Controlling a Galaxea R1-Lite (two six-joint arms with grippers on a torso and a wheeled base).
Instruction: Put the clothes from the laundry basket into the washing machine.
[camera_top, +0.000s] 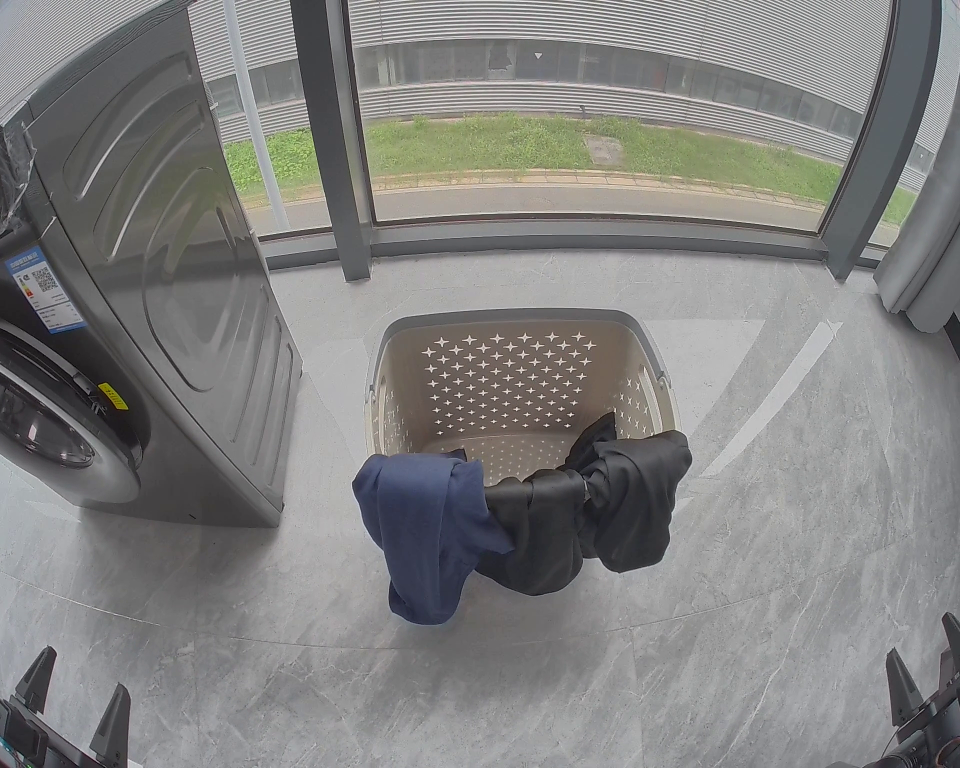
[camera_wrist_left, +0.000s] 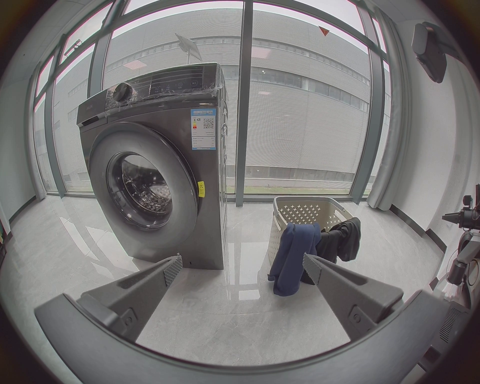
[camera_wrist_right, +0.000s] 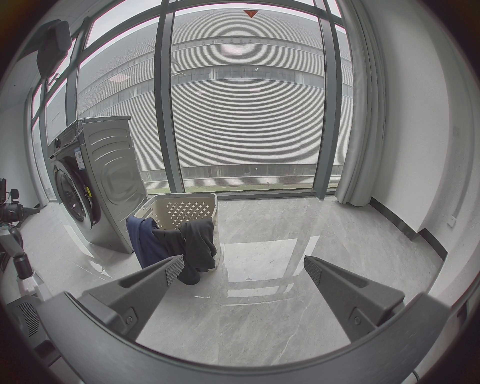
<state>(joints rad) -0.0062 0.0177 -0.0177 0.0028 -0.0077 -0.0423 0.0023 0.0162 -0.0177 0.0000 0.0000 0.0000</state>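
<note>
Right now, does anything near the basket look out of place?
Yes: the dark blue garment and the black garment hang over the near rim of the beige plastic laundry basket, drooping outside rather than lying inside.

Open floor (camera_top: 325, 400) separates the washing machine (camera_top: 180, 260) from the laundry basket (camera_top: 520, 322), whose near rim clothes (camera_top: 540, 525) cover.

Soft, even daylight comes through the tall window (camera_top: 600, 150) behind the laundry basket (camera_top: 520, 340). The glossy floor (camera_top: 780, 600) beside the basket mirrors pale window panes, and a faint shadow lies on it under the clothes (camera_top: 520, 520) draped over the basket's near rim. Both wrist views bend the window's straight posts into curves, with dark corners.
</note>
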